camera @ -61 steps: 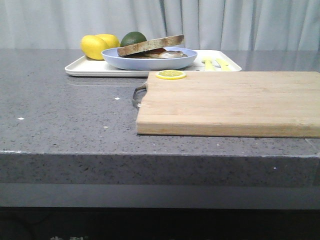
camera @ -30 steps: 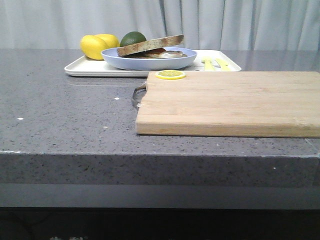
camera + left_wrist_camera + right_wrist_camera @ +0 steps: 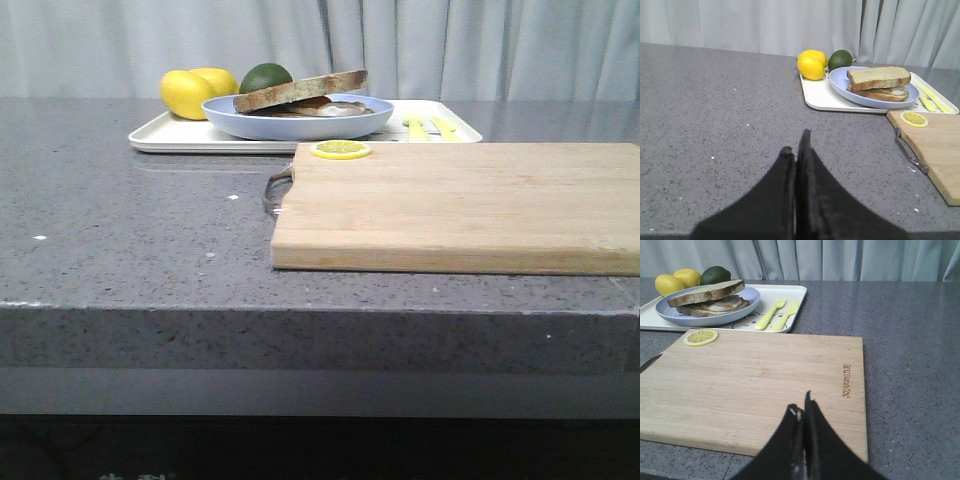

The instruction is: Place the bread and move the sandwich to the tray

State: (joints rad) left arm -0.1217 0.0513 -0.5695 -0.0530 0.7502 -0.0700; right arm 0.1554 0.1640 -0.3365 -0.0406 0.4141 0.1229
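The sandwich [image 3: 300, 95] lies on a light blue plate [image 3: 290, 122], and the plate stands on the white tray [image 3: 170, 133] at the back of the counter. The top bread slice [image 3: 879, 77] rests on the egg and the lower slice; it also shows in the right wrist view [image 3: 705, 293]. The plate [image 3: 840, 82] and tray [image 3: 822, 97] show in the left wrist view, and the plate [image 3: 705, 316] and tray [image 3: 792, 292] in the right wrist view. My left gripper [image 3: 796, 145] is shut and empty above bare counter, well short of the tray. My right gripper [image 3: 801, 405] is shut and empty above the wooden cutting board [image 3: 760, 385].
Two lemons [image 3: 190, 92] and an avocado [image 3: 266, 76] sit on the tray behind the plate. A yellow fork and knife [image 3: 430, 127] lie on the tray's right end. A lemon slice [image 3: 341, 149] lies on the cutting board [image 3: 460, 205]. A metal handle is on the left side of the board.
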